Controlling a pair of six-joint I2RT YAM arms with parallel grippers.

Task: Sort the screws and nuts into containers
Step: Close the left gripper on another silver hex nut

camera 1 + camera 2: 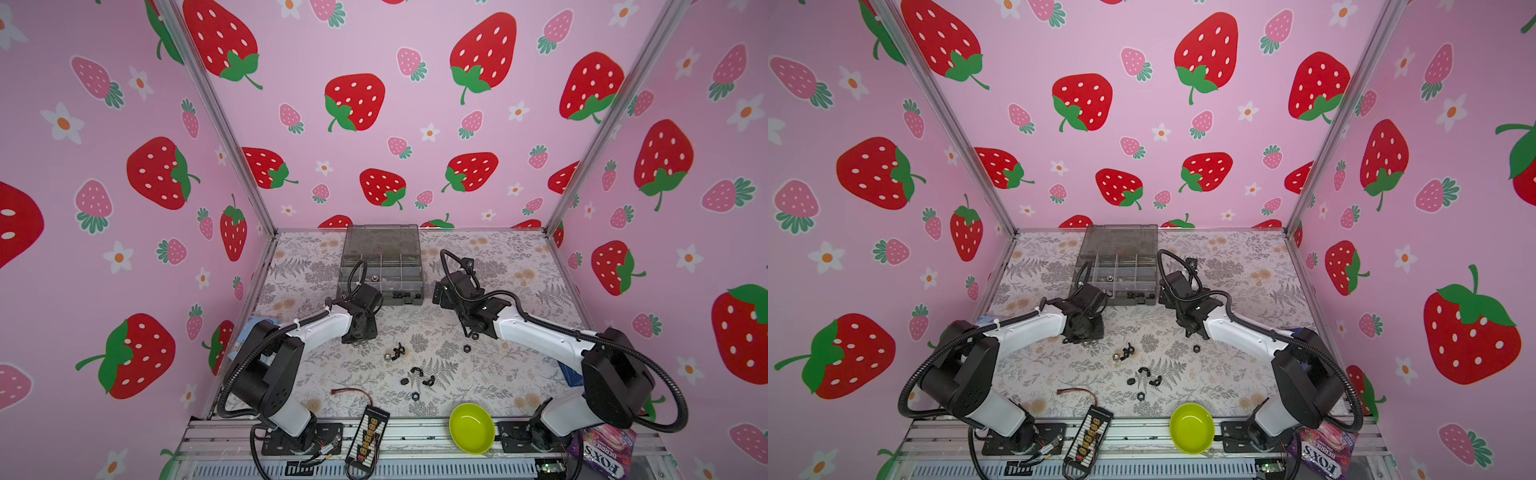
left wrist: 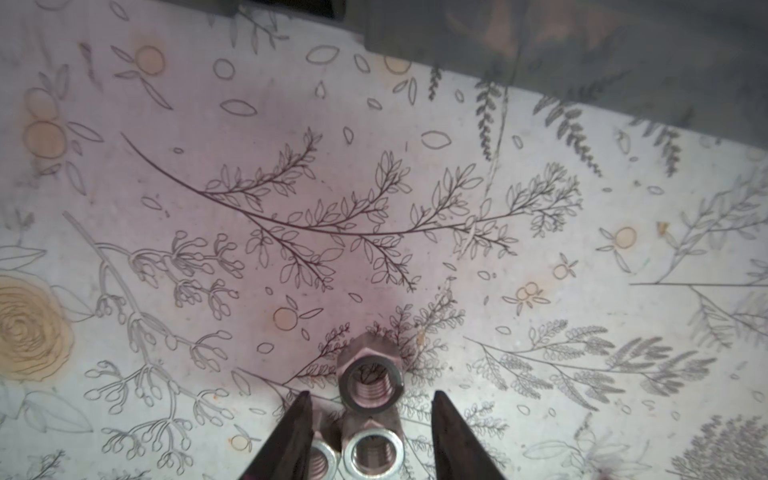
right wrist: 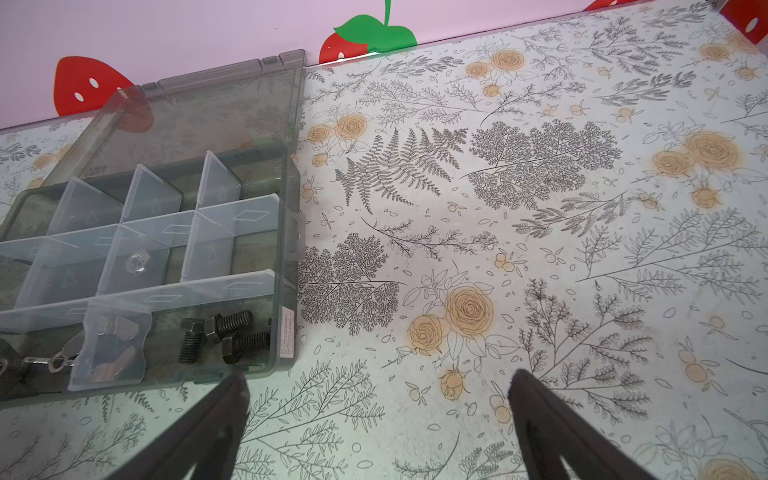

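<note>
My left end effector (image 2: pixel 372 397) is part-open, shiny silver hexagonal nuts (image 2: pixel 372 455) ungripped between its jaws. My right end effector (image 3: pixel 376 399) gapes wide, empty.

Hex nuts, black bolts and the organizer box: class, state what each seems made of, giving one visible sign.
Hex nuts: likely steel, bright silvery finish, threads glinting. Black bolts: probably metal, matte black coating, cut threads on shanks. Organizer box: translucent smoky-grey plastic; the pattern beneath shows through its lid.
</note>
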